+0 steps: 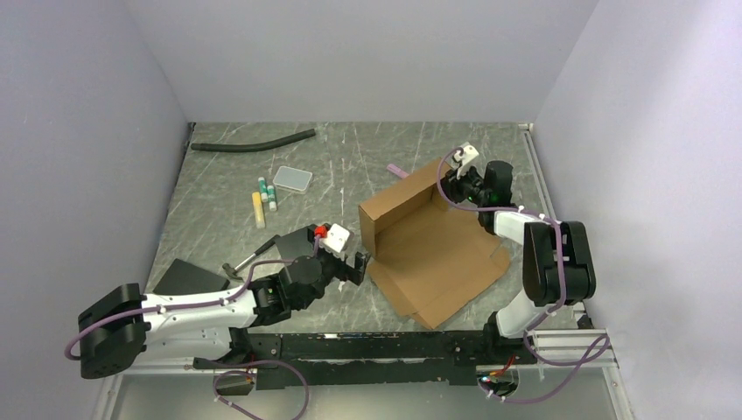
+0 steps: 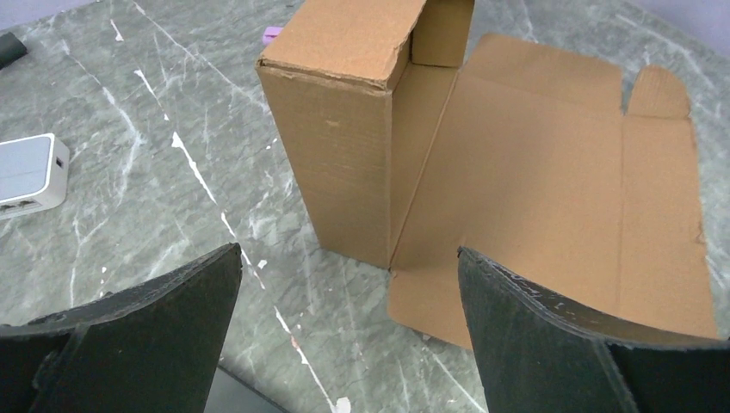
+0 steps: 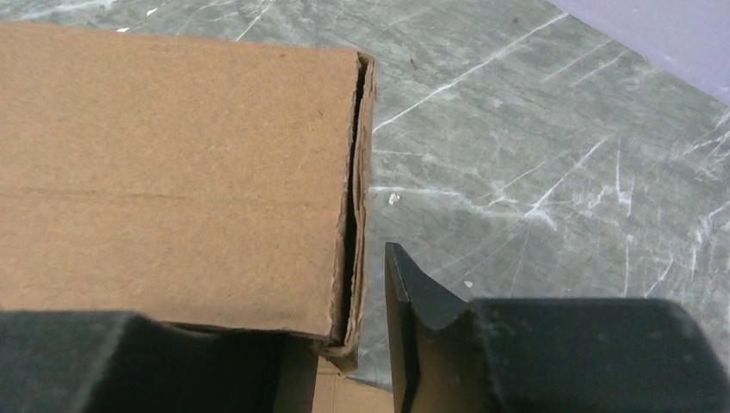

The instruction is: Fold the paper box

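Left tool (image 1: 359, 266) is held spread just beside the paper box (image 1: 433, 254), which lies part-folded on the worktop (image 1: 350, 157). Right tool (image 1: 456, 181) is seen spread at a raised wall's far end.

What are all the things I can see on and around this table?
paper box: one, brown, middle-right of the table, partly folded with walls standing
hose: one, black, far left
flat case: one, pale grey, near the hose
tubes: about three, one yellow and two white-green, beside the case
pink piece: one, just behind the box
slabs: two, black, near left
small hammer: one, grey, between the slabs
table: one, grey marbled
left gripper: one, black, open, facing the box's near-left corner
right gripper: one, black, fingers on either side of the box's far wall
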Motion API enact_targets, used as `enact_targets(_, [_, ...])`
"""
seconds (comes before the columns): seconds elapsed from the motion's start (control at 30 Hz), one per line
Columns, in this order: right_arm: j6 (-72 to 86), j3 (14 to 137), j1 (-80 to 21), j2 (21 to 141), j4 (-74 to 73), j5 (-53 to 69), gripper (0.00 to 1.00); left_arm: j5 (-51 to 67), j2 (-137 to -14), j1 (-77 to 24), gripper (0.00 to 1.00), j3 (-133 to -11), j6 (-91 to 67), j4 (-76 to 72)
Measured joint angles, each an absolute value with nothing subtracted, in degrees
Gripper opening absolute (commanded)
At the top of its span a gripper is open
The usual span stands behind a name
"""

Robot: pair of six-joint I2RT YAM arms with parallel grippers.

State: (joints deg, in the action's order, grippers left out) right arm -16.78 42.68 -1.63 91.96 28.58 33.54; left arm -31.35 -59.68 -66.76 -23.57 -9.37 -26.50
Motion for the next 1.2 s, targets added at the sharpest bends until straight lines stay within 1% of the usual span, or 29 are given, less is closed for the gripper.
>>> enact_targets(0.1, [-16.16,42.68,-1.74,92.97,29.10,33.45,0.37,-31.35,-59.72,-66.78,1.00,-23.55,-9.98,-27.38])
enact_targets(0.17, [-15.77,42.70,-1.85,93.67,29.26,33.19,0.36,-31.35,-59.75,-66.78,1.00,-23.42,-10.24,-27.94])
enact_targets(0.2, [-15.40,42.70,-1.87,94.06,29.26,32.95,0.32,-31.33,-59.79,-66.78,1.00,-23.38,-10.28,-28.21])
enact_targets(0.23, [-15.14,42.72,-1.89,94.43,29.26,32.71,0.23,-31.33,-59.86,-66.78,0.99,-23.38,-10.33,-28.34])
enact_targets(0.27, [-14.87,42.78,-1.93,94.74,29.23,32.29,0.10,-31.33,-59.90,-66.76,1.00,-23.38,-10.41,-28.45])
enact_targets(0.3, [-14.83,42.83,-1.93,94.96,29.23,31.99,0.00,-31.33,-59.96,-66.78,1.00,-23.38,-10.44,-28.51])
enact_targets(0.57, [-13.30,42.98,-2.09,95.13,29.95,29.23,0.00,-31.33,-60.60,-66.78,0.99,-23.20,-11.68,-29.41])
enact_targets(0.6, [-13.28,42.98,-2.22,95.13,30.06,28.91,0.02,-31.33,-60.60,-66.76,0.99,-23.07,-11.79,-29.41])
enact_targets(0.67, [-13.32,43.09,-2.35,95.13,29.93,28.77,0.18,-31.33,-60.60,-66.78,1.00,-22.74,-11.94,-29.30])
enact_targets(0.7, [-13.41,43.13,-2.35,95.13,29.82,28.80,0.24,-31.33,-60.58,-66.76,1.00,-22.70,-12.01,-29.21])
enact_targets(0.8, [-13.34,43.13,-2.35,95.13,29.82,29.06,0.36,-31.33,-60.23,-66.78,0.99,-22.70,-12.69,-29.08])
enact_targets(0.87, [-13.15,43.16,-2.35,95.13,29.89,29.26,0.41,-31.33,-59.20,-66.76,0.99,-22.37,-13.02,-28.86])
enact_targets(1.0, [-12.40,43.16,-2.35,94.80,30.06,29.36,0.42,-31.38,-56.93,-66.78,0.99,-21.74,-13.28,-27.99])
enact_targets(1.03, [-12.16,43.16,-2.35,94.65,30.11,29.34,0.41,-31.38,-56.64,-66.78,0.99,-21.74,-13.30,-27.94])
enact_targets(1.07, [-11.90,43.16,-2.35,94.59,30.22,29.26,0.37,-31.38,-56.42,-66.76,1.00,-21.74,-13.28,-27.94])
enact_targets(1.1, [-11.62,43.16,-2.35,94.50,30.52,29.06,0.30,-31.38,-56.29,-66.78,1.00,-21.74,-13.28,-27.86])
enact_targets(1.17, [-10.87,43.13,-2.35,94.39,31.51,28.56,0.00,-31.38,-56.23,-66.78,1.00,-21.74,-13.28,-27.66])
enact_targets(1.2, [-10.50,43.13,-2.35,94.28,32.18,28.29,0.00,-31.35,-56.23,-66.78,1.00,-21.74,-13.28,-27.53])
